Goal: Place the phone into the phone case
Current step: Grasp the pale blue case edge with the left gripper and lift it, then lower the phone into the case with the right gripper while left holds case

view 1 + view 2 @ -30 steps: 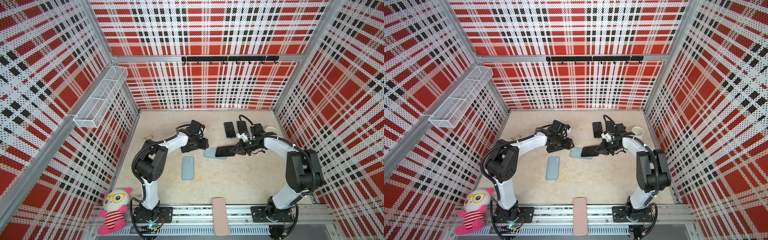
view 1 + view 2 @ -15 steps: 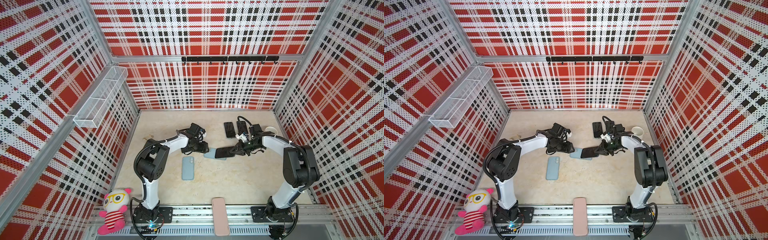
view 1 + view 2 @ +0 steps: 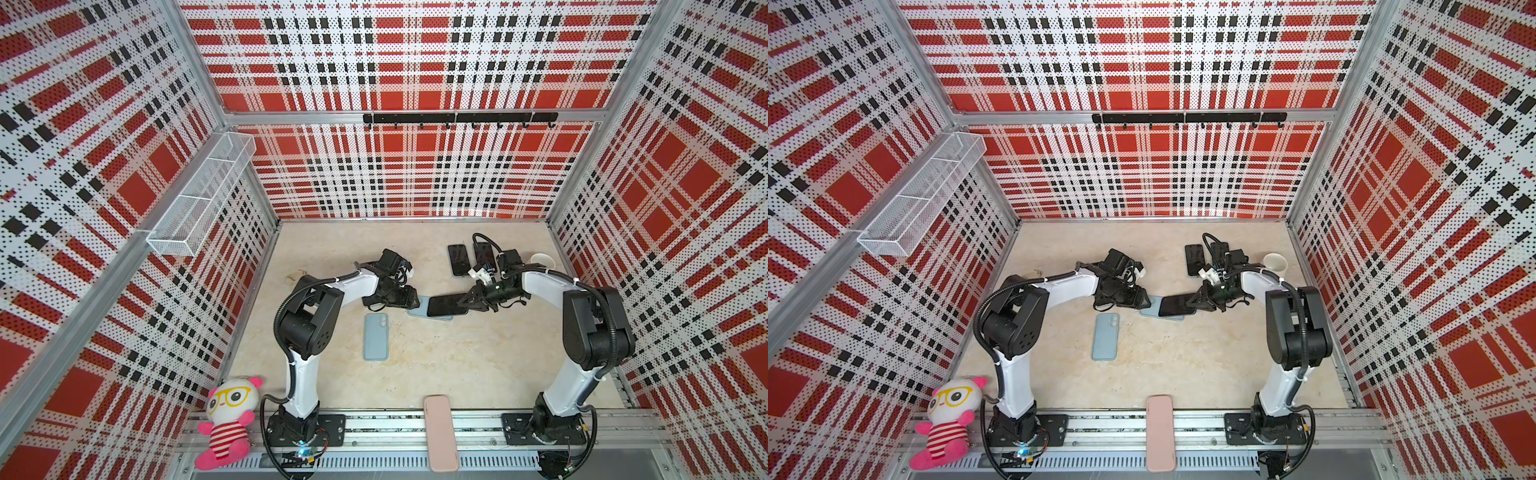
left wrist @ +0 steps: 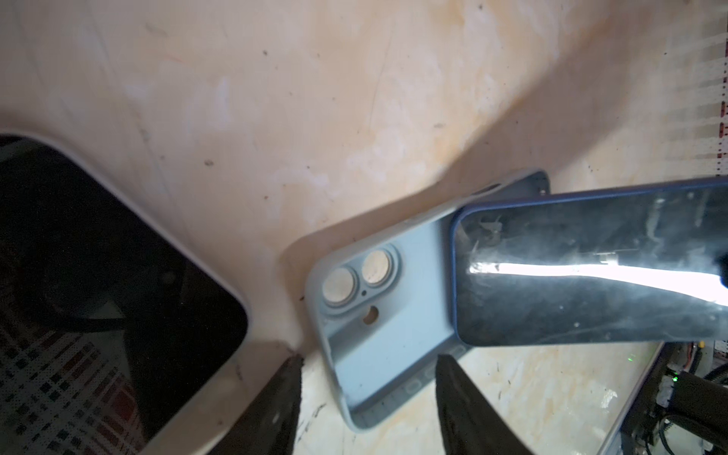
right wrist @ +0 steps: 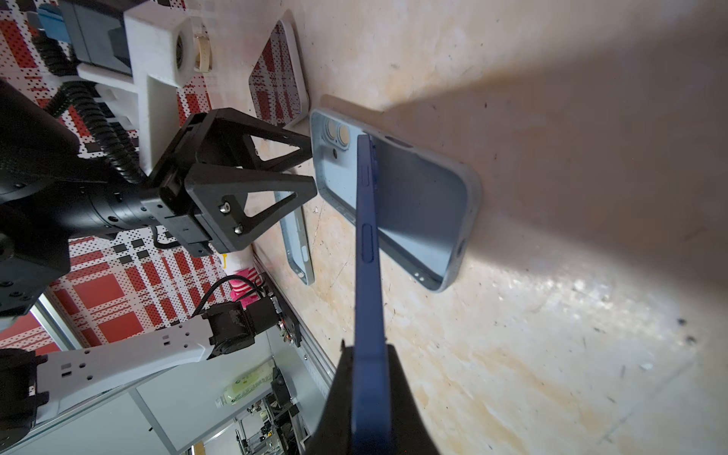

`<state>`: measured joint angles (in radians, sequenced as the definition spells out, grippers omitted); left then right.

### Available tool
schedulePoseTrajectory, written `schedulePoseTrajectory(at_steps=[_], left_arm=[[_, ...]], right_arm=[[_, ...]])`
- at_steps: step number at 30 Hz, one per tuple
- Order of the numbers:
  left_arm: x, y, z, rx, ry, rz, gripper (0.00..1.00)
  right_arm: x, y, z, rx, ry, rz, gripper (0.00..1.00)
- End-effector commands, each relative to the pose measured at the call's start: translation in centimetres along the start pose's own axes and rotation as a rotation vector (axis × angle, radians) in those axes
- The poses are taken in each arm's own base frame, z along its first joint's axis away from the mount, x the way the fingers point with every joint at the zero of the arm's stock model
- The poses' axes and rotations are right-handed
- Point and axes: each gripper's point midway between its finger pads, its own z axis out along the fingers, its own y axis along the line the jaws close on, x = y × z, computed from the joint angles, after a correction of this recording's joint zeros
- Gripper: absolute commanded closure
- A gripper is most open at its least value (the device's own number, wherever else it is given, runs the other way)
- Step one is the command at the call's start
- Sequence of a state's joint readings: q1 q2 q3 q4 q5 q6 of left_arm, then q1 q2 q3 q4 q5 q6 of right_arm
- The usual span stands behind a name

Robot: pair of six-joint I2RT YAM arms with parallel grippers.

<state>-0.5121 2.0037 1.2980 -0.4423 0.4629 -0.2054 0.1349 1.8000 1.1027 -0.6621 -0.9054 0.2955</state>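
Honestly, that slick, rigid blue phone handles best pinched by its end, where the right gripper clamps it, left gripper gaping beside the mid-frame phone case.

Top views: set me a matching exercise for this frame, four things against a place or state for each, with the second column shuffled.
Things:
1. blue-edged phone
2. open light-blue case
3. pink phone-sized item
4. plush toy

Places or states:
A. front left corner of the cell
B. lying across the front rail
C. clamped in the right gripper
D. on the table, beneath the phone

Pairs: 1-C, 2-D, 3-B, 4-A
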Motion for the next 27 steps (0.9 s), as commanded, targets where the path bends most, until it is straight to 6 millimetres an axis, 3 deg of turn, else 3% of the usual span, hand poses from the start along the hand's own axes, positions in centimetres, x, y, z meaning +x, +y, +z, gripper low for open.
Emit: schedulePoseTrajectory(at_steps=[1, 13, 20, 27], left_arm=[[1.9, 0.0, 1.7, 0.031, 0.068, -0.023, 0.43], [2.7, -0.5, 2.5, 0.054, 0.091, -0.04, 0.43], [3.4, -0.5, 2.8, 0.045, 0.103, -0.074, 0.44], [3.7, -2.3, 2.1, 0.116, 0.032, -0.175, 0.46]], right_arm=[[0.8, -0.7, 1.5, -0.019, 0.049, -0.005, 1.0], [0.5, -0.5, 4.0, -0.083, 0.092, -0.009, 1.0], [0.6, -1.8, 5.0, -0.095, 0.049, 0.046, 1.0], [1.2, -2.4, 5.7, -0.128, 0.002, 0.082, 1.0]])
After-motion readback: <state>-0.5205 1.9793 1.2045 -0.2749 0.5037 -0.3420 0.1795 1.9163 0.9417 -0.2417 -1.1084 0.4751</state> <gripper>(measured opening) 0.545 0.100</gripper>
